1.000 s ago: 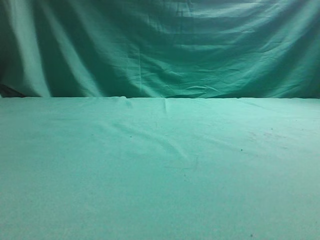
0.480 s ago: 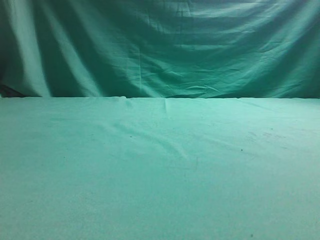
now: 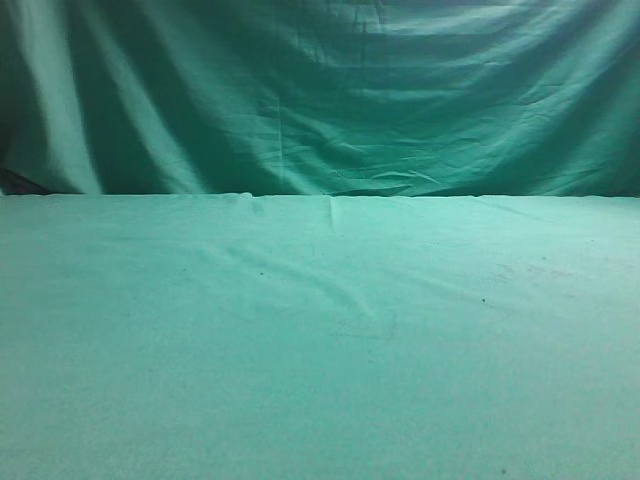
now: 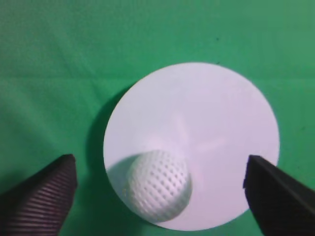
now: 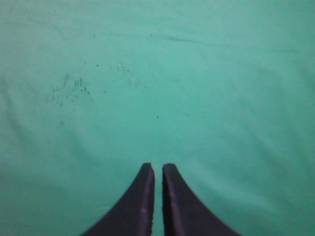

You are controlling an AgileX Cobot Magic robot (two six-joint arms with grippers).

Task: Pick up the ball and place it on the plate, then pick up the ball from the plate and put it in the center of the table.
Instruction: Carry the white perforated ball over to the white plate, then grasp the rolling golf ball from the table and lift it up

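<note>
In the left wrist view the white dimpled ball [image 4: 158, 185] rests on the near left part of a round white plate [image 4: 211, 123] that lies on the green table [image 4: 59, 73]. My left gripper [image 4: 160, 189] is open, its two black fingers spread wide to either side of the ball, neither touching it. In the right wrist view my right gripper [image 5: 157, 169] is shut and empty over bare green cloth [image 5: 197, 88]. In the exterior view only the table [image 3: 320, 350] shows; ball, plate and both grippers are out of view there.
A draped green cloth backdrop [image 3: 320, 90] hangs behind the table's far edge. The cloth has a few wrinkles [image 3: 340, 290] and dark specks [image 5: 71, 91].
</note>
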